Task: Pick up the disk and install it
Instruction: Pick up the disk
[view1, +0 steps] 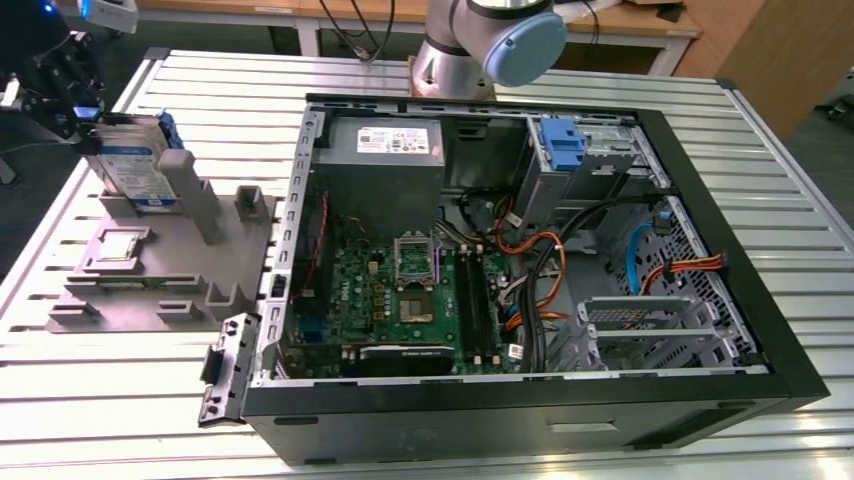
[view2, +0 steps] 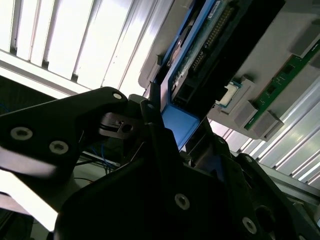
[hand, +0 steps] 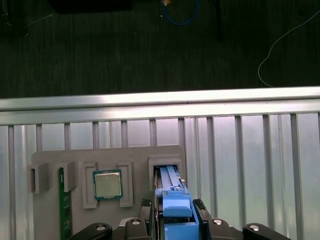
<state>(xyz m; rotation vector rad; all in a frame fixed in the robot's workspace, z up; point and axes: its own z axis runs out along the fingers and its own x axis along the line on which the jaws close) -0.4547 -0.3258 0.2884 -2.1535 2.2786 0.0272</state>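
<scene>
Your tool (hand: 172, 205) is closed down to the width of the disk (hand: 170, 179). In the first wrist view its pads (hand: 198, 204) press on either side of the blue plastic end, so you hold the disk by its carrier, not by the metal body. In the second wrist view the blue rail (view2: 177, 125) runs away from the tool, with the drive's dark underside and a row of connector pins beside it.

Treat the disk as stiff and dense, probably heavy for its size. The plastic rails look smooth and may give a little, so a grip on them alone could let the drive tilt or slide. Squeeze across the two rails near the end, and keep off the exposed board and pins, which are the fragile parts. A knock could harm it.

In the exterior view the disk (view1: 134, 165) stands on edge at about ten o'clock. Its lower end looks to sit in a slot of the grey holder (view1: 147, 265) on the slatted desk (view1: 747, 130). The holder also carries a processor chip (hand: 107, 184) and a green memory stick (hand: 61, 205).

Farther off, from the centre to three o'clock, lies the open computer case (view1: 467, 410), with a blue bracket (view1: 565, 145) at about one o'clock. The arm's base (view1: 487, 40) stands at twelve.
</scene>
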